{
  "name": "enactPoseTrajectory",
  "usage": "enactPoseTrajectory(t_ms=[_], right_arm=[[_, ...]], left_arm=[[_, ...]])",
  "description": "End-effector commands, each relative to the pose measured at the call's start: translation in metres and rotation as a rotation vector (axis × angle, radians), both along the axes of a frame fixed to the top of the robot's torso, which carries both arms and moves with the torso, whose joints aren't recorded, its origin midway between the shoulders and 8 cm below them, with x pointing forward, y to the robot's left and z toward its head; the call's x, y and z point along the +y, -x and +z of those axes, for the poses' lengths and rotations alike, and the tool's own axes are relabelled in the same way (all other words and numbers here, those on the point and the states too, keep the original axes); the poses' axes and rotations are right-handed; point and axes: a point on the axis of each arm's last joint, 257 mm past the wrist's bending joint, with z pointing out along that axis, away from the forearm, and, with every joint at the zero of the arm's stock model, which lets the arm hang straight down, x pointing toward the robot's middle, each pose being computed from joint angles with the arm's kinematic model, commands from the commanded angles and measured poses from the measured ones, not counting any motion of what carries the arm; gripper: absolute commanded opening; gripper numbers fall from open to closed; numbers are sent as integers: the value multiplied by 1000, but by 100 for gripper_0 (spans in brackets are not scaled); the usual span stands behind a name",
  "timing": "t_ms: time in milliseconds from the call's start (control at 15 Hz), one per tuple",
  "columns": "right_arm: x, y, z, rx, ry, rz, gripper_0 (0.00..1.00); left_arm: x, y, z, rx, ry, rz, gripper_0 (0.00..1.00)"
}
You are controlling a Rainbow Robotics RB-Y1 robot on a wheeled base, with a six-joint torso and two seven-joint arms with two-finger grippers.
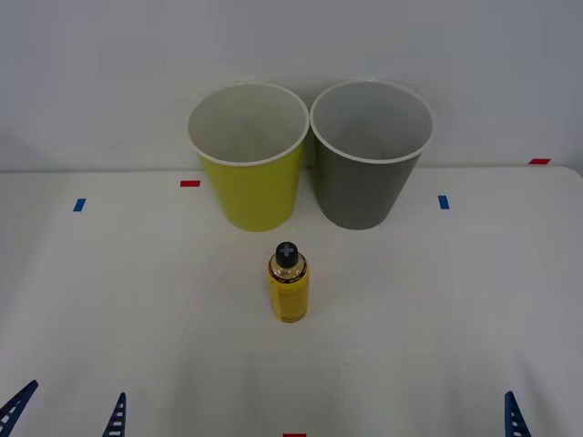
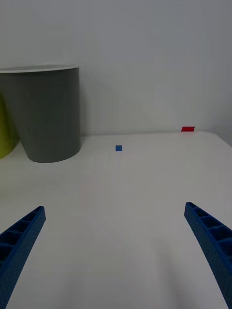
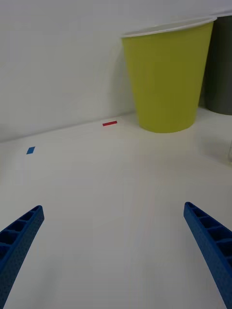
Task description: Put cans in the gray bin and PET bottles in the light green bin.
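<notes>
A small PET bottle (image 1: 288,284) with a yellow label and a black cap stands upright mid-table, in front of the gap between the two bins. At the back, the light green bin (image 1: 253,196) stands on the left and the gray bin (image 1: 364,191) touches it or nearly so on the right; both are upright with pale insides. Cans are out of view. My left gripper (image 3: 114,207) is open near the table's front left, facing the light green bin (image 3: 166,82). Near the front right, my right gripper (image 2: 114,207) is open too, with the gray bin (image 2: 48,116) ahead of it.
The white table (image 1: 137,300) meets a pale wall just behind the bins. Small tape marks lie flat on it: red (image 1: 189,183) and blue (image 1: 79,205) on the left, blue (image 1: 444,202) on the right, with a red one at the wall's foot there.
</notes>
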Motion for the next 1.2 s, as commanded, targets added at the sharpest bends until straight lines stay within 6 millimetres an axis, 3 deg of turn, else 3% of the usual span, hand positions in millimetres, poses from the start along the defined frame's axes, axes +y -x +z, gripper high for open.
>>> enactPoseTrajectory(t_ms=[67, 333, 1200], right_arm=[[0, 0, 0, 0, 0, 0, 100], [0, 0, 0, 0, 0, 0, 100], [0, 0, 0, 0, 0, 0, 100]], left_arm=[[-21, -19, -4, -19, -44, -185, 100], [-56, -41, -15, -26, -50, -366, 100], [-144, -110, -20, -75, -19, -660, 100]])
